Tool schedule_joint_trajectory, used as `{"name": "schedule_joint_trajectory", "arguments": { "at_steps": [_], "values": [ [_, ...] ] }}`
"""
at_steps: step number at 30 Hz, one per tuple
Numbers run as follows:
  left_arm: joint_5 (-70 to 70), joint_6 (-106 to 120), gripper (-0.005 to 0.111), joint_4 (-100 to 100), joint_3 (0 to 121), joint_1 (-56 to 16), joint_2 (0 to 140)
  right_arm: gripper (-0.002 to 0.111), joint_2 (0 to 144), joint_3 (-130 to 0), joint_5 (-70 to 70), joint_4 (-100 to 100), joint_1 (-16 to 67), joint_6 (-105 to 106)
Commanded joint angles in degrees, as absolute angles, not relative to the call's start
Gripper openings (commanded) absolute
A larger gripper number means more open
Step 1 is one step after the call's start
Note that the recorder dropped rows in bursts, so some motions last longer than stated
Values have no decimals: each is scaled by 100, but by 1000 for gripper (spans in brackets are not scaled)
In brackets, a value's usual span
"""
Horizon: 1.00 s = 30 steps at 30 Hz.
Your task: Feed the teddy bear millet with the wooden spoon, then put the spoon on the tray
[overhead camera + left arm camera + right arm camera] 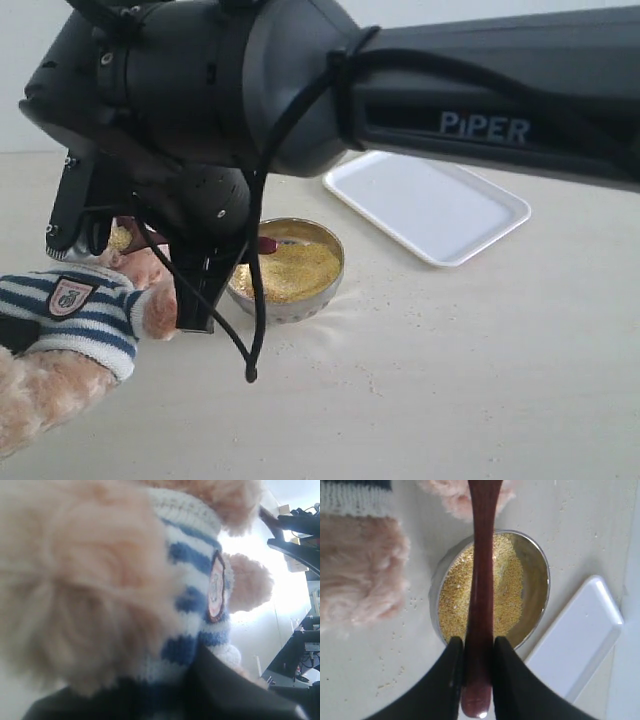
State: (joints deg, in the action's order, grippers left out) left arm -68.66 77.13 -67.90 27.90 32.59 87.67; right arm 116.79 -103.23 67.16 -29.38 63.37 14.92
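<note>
The teddy bear (75,305), in its striped shirt with a chest badge, lies at the lower left, its head behind the black arm. My left gripper (165,692) is shut on the bear's striped body, which fills the left wrist view. My right gripper (479,655) is shut on the wooden spoon (482,580) near its handle end. The handle runs over the steel bowl (541,575) of millet (507,585) toward the bear. Beside the bear, the spoon's bowl end shows yellow grains (120,238). The white tray (425,205) lies behind the bowl on the right.
My right arm (480,110) crosses the upper part of the exterior view and hides much of the scene. Loose grains (340,345) are scattered on the pale tabletop around the steel bowl (300,305).
</note>
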Motion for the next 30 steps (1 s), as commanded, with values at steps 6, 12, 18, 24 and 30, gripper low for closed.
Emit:
{"name": "schedule_joint_trajectory", "arguments": {
  "at_steps": [6,12,18,24,30],
  "values": [
    [-6996,7757,7,-6850,2765,3290,8713,11,11806,-10359,6496,-3676,6470,1426],
    [-6996,7757,7,-6850,2765,3290,8713,11,11855,-10359,6520,-4248,6641,1242],
    [-6996,7757,7,-6850,2765,3290,8713,11,11953,-10359,6762,-4641,6787,1192],
    [-6996,7757,7,-6850,2765,3290,8713,11,11983,-10359,6984,-4891,6824,934],
    [-6996,7757,7,-6850,2765,3290,8713,11,11983,-10244,6996,-5213,6972,836]
  ]
}}
